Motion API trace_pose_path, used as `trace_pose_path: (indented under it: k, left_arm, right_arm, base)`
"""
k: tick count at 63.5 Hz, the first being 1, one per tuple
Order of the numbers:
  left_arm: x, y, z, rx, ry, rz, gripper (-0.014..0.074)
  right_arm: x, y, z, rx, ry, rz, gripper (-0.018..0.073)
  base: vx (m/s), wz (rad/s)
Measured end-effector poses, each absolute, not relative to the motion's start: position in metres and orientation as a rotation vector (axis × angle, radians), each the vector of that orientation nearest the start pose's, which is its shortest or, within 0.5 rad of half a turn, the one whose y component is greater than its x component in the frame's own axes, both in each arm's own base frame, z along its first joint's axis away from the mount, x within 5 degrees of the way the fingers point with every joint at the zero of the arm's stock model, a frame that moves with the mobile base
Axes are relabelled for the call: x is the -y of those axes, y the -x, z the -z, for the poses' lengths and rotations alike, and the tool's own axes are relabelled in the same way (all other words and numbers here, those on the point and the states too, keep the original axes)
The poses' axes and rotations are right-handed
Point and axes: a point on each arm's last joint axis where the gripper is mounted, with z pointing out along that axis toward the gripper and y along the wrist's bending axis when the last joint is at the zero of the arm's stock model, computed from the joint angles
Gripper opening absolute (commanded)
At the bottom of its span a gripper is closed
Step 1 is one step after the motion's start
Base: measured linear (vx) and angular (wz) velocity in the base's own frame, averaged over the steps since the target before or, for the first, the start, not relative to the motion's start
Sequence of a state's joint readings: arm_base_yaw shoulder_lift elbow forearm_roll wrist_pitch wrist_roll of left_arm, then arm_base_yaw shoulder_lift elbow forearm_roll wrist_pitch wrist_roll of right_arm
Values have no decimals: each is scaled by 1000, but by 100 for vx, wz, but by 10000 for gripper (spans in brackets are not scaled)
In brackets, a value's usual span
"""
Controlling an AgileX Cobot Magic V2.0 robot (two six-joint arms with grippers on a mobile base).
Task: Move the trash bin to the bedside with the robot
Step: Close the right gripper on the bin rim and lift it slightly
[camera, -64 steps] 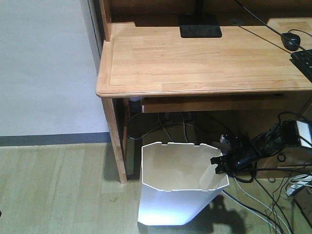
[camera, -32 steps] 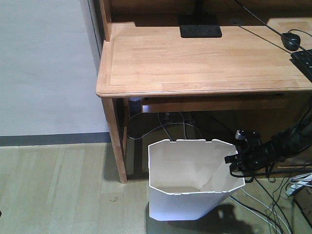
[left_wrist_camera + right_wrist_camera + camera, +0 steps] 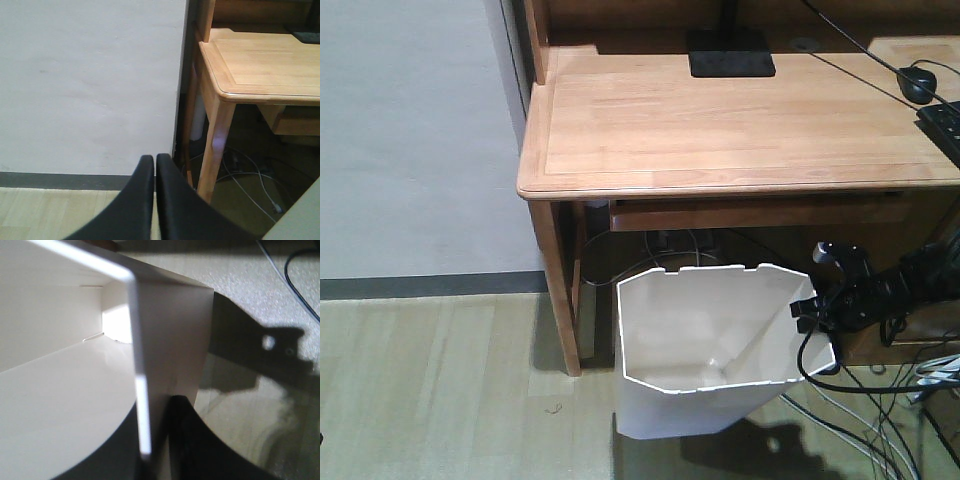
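On the left is a flat grey-white wall (image 3: pixel 410 130) with a dark strip (image 3: pixel 420 287) along its bottom. Below it is a pale wood-look floor (image 3: pixel 440 390). The left wrist view looks at this wall. The left pincer (image 3: pixel 154 160) has two smooth, curved black fingers pressed together with nothing between them. It is closed and empty, and I think it has no job here.

Next comes the light wooden worktop (image 3: pixel 720 120). It has a smooth top, a rounded edge and a straight leg (image 3: pixel 558 290). A flat black square base (image 3: pixel 730 52) sits at the back, and a small black mouse (image 3: pixel 918 85) sits far to the right.

Held up off the floor beside the leg, just in front of the worktop's edge, is the white thin plastic trash bin (image 3: pixel 692 330). It is wide at the top and narrower lower down. It has flat sides, cut-off corners and little notches in the rim. The inside is cream, smooth and empty. The bin leans a bit, and its whole bottom is off the floor. No bed shows in any view, so the bin is not at the bedside yet.

At the bin's right rim is the right pincer (image 3: pixel 812 308), on a slim black arm (image 3: pixel 890 290). The right wrist view shows the thin wall between the two black fingers (image 3: pixel 195 440) — one inside the bin, one outside. So it is pinching the rim. That seems a good way to carry such a light bin along. The wall is thin and may bend, so the hold could slip.

Far right, cables (image 3: pixel 928 368) lie on the floor — they could snag.
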State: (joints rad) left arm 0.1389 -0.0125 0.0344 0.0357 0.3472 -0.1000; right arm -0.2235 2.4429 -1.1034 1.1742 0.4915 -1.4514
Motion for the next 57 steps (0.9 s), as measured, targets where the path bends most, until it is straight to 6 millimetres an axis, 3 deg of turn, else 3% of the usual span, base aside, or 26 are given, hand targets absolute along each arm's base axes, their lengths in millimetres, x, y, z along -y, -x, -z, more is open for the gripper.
trace_pose_path:
  k: [27,57]
  left_arm:
    - [-8,-53,-171,-1842,198,-62,-6]
    - [-8,-53,-171,-1842,198,-62,-6]
  right_arm:
    - [32,-348,30,-2813,290,-692,-5]
    - [36,-349,32,-2824,293,-617,-5]
  base:
    - [0,0]
    - [0,0]
